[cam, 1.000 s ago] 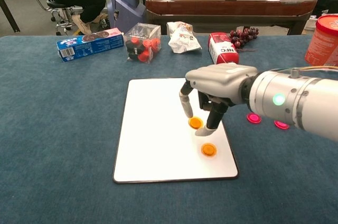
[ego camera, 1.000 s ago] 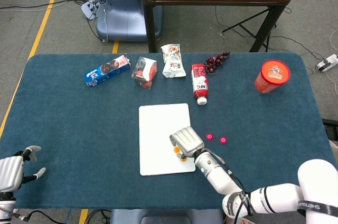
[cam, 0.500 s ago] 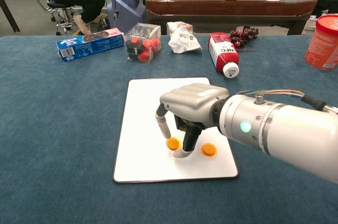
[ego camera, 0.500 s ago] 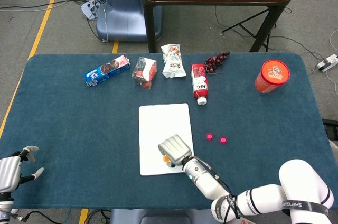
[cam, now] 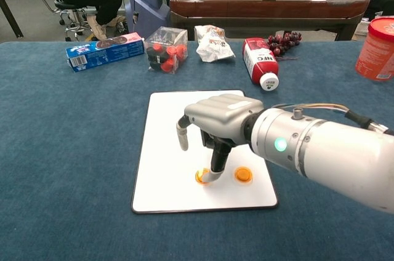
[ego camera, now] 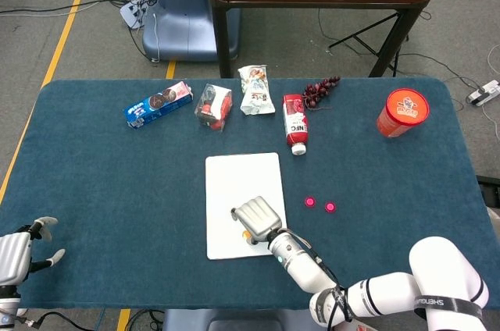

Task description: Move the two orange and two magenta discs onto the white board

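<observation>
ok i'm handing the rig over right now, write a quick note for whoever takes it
Right hand: over the white board, a fingertip resting on one orange disc; not a clear grip, fingers apart.
Left hand: idle at the near left table edge, open, holding nothing.
Done: both orange discs are on the board; the second orange disc lies beside the first near the front edge.
Left: two magenta discs are on the blue cloth to the right of the board. Lift the right hand clear, then fetch each one.
</observation>
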Motion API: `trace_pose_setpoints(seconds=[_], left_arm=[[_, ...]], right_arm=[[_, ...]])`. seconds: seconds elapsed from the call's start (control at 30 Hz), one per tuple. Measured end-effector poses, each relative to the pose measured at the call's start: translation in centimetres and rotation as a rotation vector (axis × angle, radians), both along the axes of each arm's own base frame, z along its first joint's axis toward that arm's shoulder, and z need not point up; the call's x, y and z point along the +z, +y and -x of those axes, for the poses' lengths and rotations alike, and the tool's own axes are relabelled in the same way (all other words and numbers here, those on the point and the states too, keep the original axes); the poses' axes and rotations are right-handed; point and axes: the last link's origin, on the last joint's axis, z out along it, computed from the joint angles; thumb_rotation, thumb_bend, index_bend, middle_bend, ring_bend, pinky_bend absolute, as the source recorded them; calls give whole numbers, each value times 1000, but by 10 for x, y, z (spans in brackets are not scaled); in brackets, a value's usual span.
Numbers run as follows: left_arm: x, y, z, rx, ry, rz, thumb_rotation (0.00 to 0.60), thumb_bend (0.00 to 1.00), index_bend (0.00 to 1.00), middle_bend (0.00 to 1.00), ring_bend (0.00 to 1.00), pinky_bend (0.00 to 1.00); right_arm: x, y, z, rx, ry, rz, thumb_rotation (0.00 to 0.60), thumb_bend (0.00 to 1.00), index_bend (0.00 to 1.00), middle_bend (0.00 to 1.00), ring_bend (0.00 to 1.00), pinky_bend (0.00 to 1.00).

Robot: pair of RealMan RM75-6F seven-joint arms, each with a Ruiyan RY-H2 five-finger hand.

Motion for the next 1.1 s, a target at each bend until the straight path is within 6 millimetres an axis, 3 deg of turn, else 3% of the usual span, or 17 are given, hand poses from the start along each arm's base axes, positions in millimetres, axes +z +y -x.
trace_pose_setpoints(seconds=[0.2,0.53,0.83,1.1], left_arm=[[1,1,-1,-3,-2,-6,600,167,422,563,484,648],[0,5,-7,-20,-3,-5,600,167,422,563,484,648],[0,6,-8,-24,-1,-3,600,167,422,563,484,648],[-1,4,-8,-16,-6,3,600,167,422,563,484,648]], right_arm=[[22,-13,17,-36,23,68,600,14,379,1000,1000,1000],[62,-39,69,-169,112,186,600,29,379,1000,1000,1000],[71,-52,98,-272,148,210,600,31,379,1000,1000,1000],[66,-55,104,-293,159,199,600,45,403,1000,1000,1000]])
